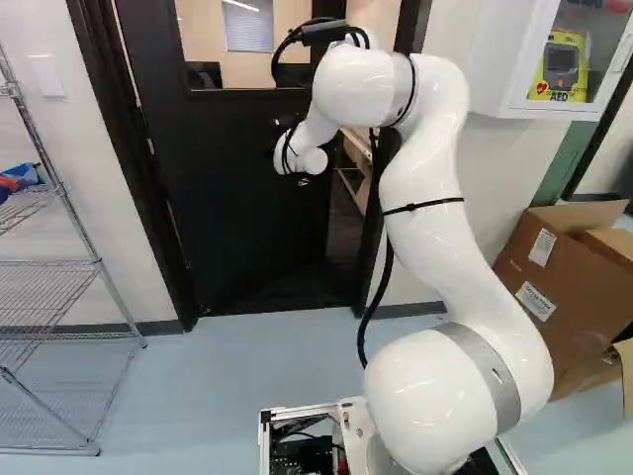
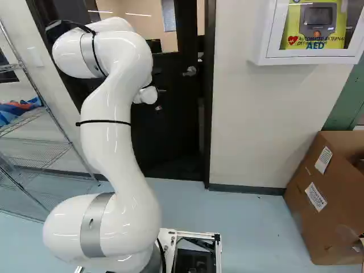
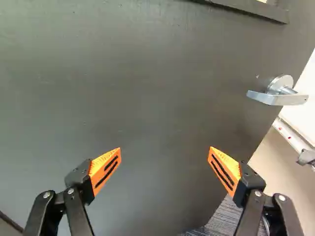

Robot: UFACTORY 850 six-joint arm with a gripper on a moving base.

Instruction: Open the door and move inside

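- At the far left of the left base view, a wire shelving rack (image 1: pixel 97 265) stands by the wall, a blue and red item (image 1: pixel 20 178) on an upper shelf
- Next to it, a pale switch plate (image 1: pixel 46 75) is mounted on the wall
- The black door (image 1: pixel 237 208), with a window in its upper part, stands ajar, a gap showing between its free edge and the frame; its silver lever handle (image 3: pixel 281 98) sits near that edge, ahead of the gripper (image 3: pixel 164 149) and off to one side, in the wrist view
- The gripper faces the door panel, released, its orange-padded fingers spread wide
- The white arm (image 1: pixel 425 208) rises from its joint and reaches toward the door
- To the right, a defibrillator cabinet (image 1: pixel 534 104) hangs on the wall
- At far right, an open cardboard box (image 1: pixel 554 267) rests on the floor
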